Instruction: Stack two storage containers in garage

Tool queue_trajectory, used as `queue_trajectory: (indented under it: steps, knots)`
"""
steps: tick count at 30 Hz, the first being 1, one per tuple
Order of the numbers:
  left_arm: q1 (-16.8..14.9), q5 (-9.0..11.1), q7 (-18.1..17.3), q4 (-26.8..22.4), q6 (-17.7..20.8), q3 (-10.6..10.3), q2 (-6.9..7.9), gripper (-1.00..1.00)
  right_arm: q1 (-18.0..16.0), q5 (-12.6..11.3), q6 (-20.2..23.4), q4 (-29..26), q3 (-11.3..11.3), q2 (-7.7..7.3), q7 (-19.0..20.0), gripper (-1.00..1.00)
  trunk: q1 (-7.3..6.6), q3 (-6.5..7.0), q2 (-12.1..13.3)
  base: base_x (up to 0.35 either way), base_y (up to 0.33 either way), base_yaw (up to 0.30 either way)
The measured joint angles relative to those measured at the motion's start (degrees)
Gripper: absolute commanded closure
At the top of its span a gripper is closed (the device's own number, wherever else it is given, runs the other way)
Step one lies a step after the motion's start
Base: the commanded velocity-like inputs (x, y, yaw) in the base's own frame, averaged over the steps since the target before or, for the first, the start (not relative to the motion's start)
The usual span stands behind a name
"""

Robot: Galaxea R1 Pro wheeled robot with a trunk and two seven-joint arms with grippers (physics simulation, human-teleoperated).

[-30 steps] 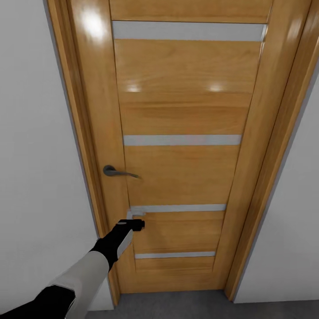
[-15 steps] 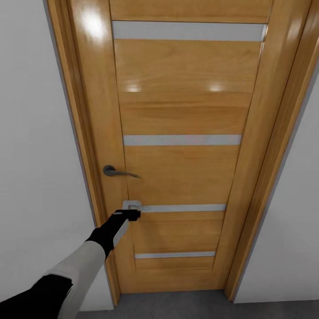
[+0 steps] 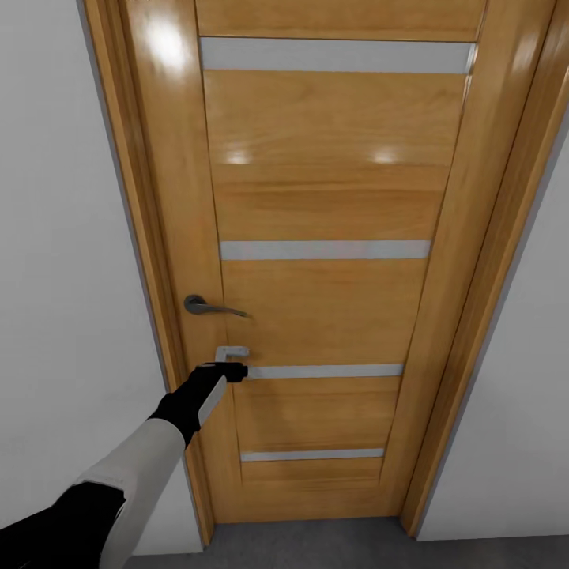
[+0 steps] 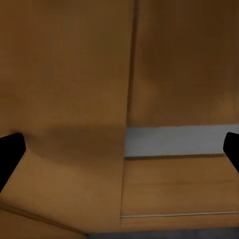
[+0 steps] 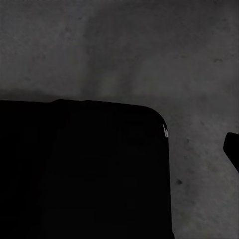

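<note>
I'm parked in front of a closed wooden door (image 3: 324, 237) with horizontal grey strips across it, white wall (image 3: 63, 237) on both sides, strip of dark grey floor (image 3: 316, 545) at the bottom of the head view. Left arm is stretched out toward the door; left gripper (image 3: 231, 362) sits at the door's left stile, just below the grey lever handle (image 3: 212, 307) and level with the end of one grey strip (image 3: 324, 371). Whether it touches the wood, can't tell. In the left wrist view I see both fingertips (image 4: 10, 154) at opposite edges of the picture, spread wide with nothing between them, door panel and grey strip (image 4: 179, 140) dead ahead. Right gripper: right wrist view gives me one dark fingertip (image 5: 232, 148) at the edge over grey concrete floor (image 5: 149, 59) plus a big black robot part (image 5: 79, 169), so I can't tell its opening. No storage containers on any of my cameras right now.
</note>
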Motion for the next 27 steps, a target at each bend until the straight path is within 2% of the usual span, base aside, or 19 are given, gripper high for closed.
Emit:
queue_trajectory:
  steps: [6, 12, 15, 18, 27]
  knots:
    - [-0.81, -0.10, 0.01, -0.15, 2.41, -0.07, -0.10, -1.00, 0.00, 0.00, 0.00, 0.00, 0.00, 0.00, 0.00, -1.00, 0.00, 0.00, 0.00, 0.000, 0.000, 0.000]
    - [-1.05, -0.01, -0.03, -0.41, 3.07, 0.01, -0.09, -1.00, 0.00, 0.03, 0.00, 0.00, 0.00, 0.00, 0.00, -1.00, 0.00, 0.00, 0.00, 0.000, 0.000, 0.000]
    - [-1.90, -0.10, 0.03, -3.71, 5.63, 0.07, 0.00, -1.00, 0.00, 0.19, 0.00, -0.02, 0.00, 0.00, 0.00, -1.00, 0.00, 0.01, 0.00, 0.000, 0.000, 0.000]
    - [-2.08, -0.11, 0.14, -4.62, 7.63, 0.09, -0.01, -1.00, 0.00, 0.24, 0.00, -0.06, 0.00, 0.00, 0.00, -1.00, 0.00, 0.01, 0.00, 0.000, 0.000, 0.000]
    - [-3.34, 0.07, 0.45, -4.50, 7.86, 0.49, 0.20, -1.00, 0.00, 0.26, 0.00, -0.09, 0.00, 0.00, 0.01, -1.00, 0.00, 0.00, 0.00, 0.000, 0.000, 0.000]
